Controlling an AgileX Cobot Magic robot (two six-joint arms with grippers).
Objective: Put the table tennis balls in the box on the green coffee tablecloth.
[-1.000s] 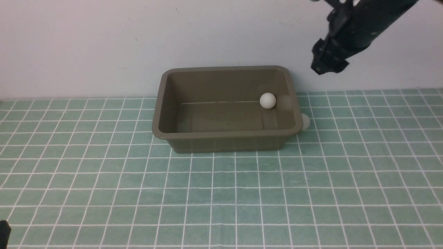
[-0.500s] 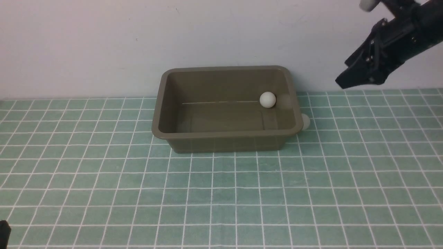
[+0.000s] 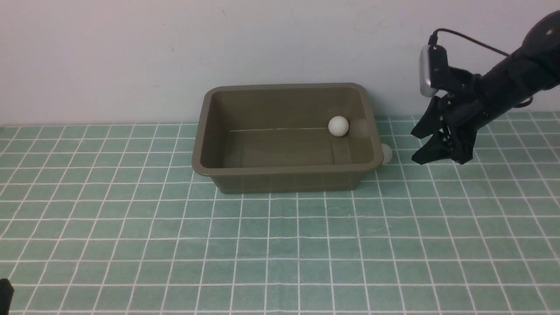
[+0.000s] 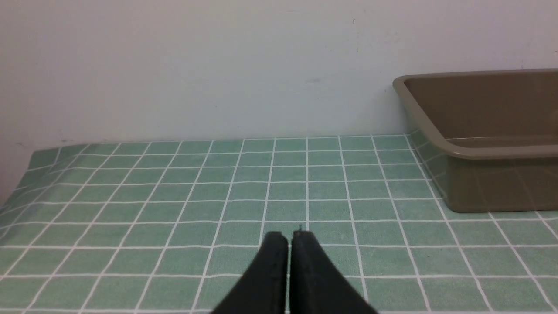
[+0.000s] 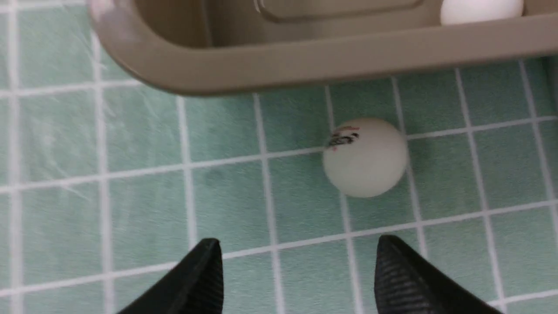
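One table tennis ball (image 3: pixel 338 126) lies in the far right corner of the box (image 3: pixel 284 181). A second ball (image 5: pixel 365 157), with a dark printed mark, sits on the green coffee tablecloth (image 3: pixel 280 245) just outside the box's right end. The right gripper (image 3: pixel 415 148) hovers near this outer ball, jaws spread and empty, while the left gripper (image 4: pixel 288 237), well to the box's left, has its fingers pressed together.

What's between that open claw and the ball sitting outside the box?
Only bare tablecloth separates the right gripper from the ball, as the right wrist view shows.
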